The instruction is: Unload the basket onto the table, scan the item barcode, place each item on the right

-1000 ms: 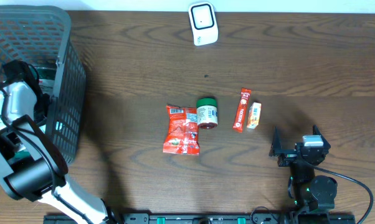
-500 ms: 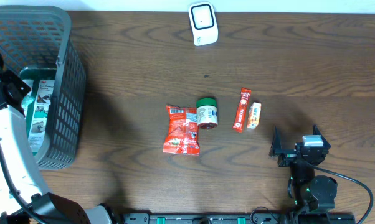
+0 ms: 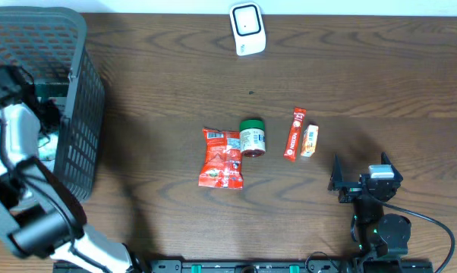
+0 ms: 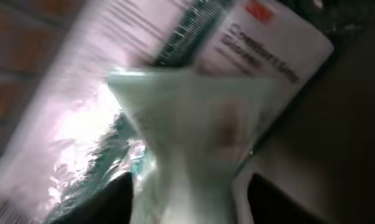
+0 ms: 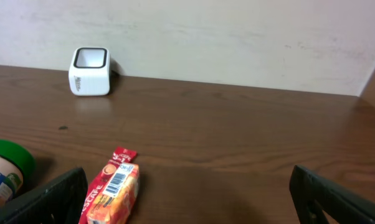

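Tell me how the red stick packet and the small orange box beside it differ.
The red stick packet is longer and slimmer; the orange box is shorter and wider. The packet is red with white print; the box is orange with a pale end. Both lie side by side on the wooden table.

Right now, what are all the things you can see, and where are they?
table: 1, brown wood, under everything
basket: 1, dark grey, far left
packet: 1, white and teal, inside the basket
scanner: 1, white, top middle
pouch: 1, red, centre
jar: 1, green lid, right beside the pouch
stick sachet: 1, red, right of the jar
small box: 1, orange, beside the sachet
left arm: 1, white and black, reaching into the basket
right fingers: 2, black, spread open, bottom right
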